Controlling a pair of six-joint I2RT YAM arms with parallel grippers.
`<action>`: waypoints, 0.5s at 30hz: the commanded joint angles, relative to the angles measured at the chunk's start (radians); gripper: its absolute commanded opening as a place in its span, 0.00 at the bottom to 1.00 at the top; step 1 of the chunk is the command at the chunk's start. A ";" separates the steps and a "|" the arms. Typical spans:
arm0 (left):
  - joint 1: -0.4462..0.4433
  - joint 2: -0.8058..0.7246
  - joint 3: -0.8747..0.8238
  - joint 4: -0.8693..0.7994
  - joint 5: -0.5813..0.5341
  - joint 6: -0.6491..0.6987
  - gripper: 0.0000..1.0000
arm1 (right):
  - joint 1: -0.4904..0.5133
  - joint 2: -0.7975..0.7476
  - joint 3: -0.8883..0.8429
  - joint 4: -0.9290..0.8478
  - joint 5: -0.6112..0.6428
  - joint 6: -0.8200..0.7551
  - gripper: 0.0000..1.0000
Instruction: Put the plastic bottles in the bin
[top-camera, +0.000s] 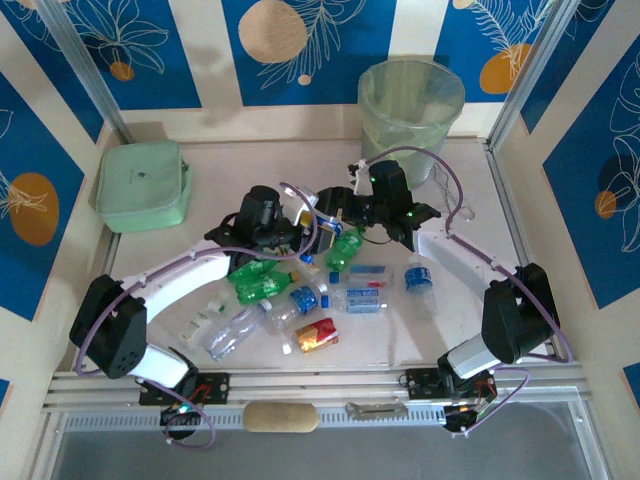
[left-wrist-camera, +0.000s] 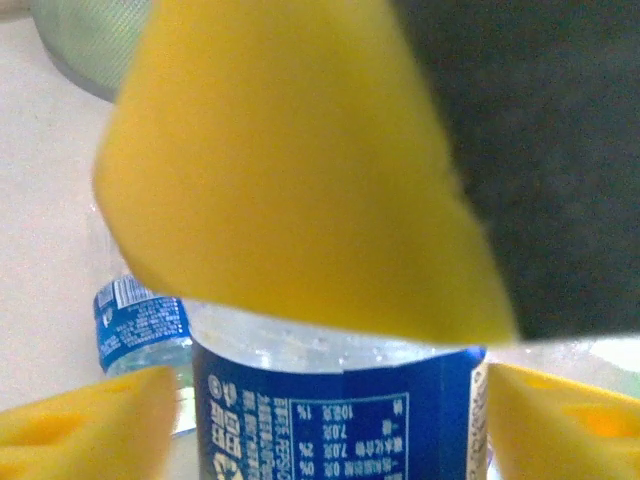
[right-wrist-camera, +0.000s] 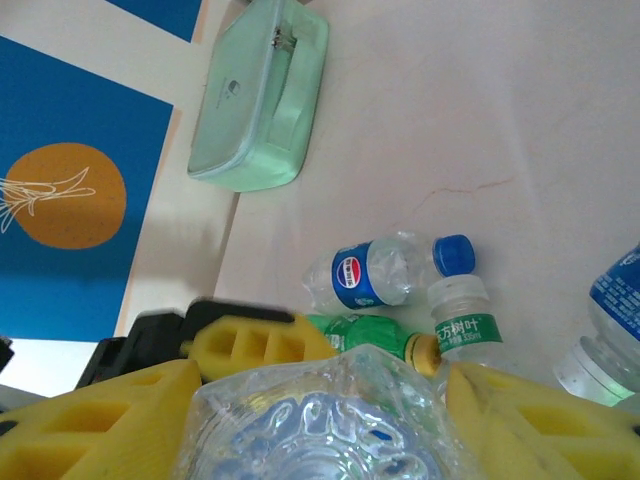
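1. The bench (top-camera: 250, 170) carries all items.
2. The bin (top-camera: 410, 125) stands at the far edge, beyond the right claw (right-wrist-camera: 322, 415) and well apart from both claws.
3. The pouch (top-camera: 142, 185) lies flat, far to the left of the left claw (left-wrist-camera: 325, 425).
4. The two claws face each other tip to tip above the centre of the bench, just beyond the heap.
5. Right claw: closed on a clear bottle (right-wrist-camera: 320, 440). Its yellow pads (right-wrist-camera: 110, 420) press against both sides of the crumpled body.
6. Left claw: opening around a blue-label bottle (left-wrist-camera: 340, 410), which sits upright between the pads (left-wrist-camera: 80, 425). It is the same bottle that the right claw holds.
7. A yellow finger (left-wrist-camera: 290, 170) of the opposite claw rests on the blue-label bottle in the left wrist view.
8. The loose bottles (top-camera: 300, 300) lie on their sides on the near side of the claws, several touching. Two green bottles (top-camera: 258, 282) lie below the left claw.
9. A red-yellow can (top-camera: 315, 335) lies nearest the arm bases.
10. A Pepsi bottle (right-wrist-camera: 375, 272) lies past the right claw tips, beside a white-capped bottle (right-wrist-camera: 462, 325).
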 joint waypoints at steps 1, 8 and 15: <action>-0.004 -0.026 -0.002 0.032 -0.045 -0.023 1.00 | -0.008 -0.001 0.005 -0.029 0.015 -0.016 0.56; 0.029 -0.098 -0.083 0.061 -0.130 -0.041 1.00 | -0.112 -0.048 0.028 -0.101 0.074 -0.042 0.55; 0.117 -0.125 -0.173 0.071 -0.285 -0.155 1.00 | -0.270 -0.069 0.159 -0.141 0.107 -0.103 0.55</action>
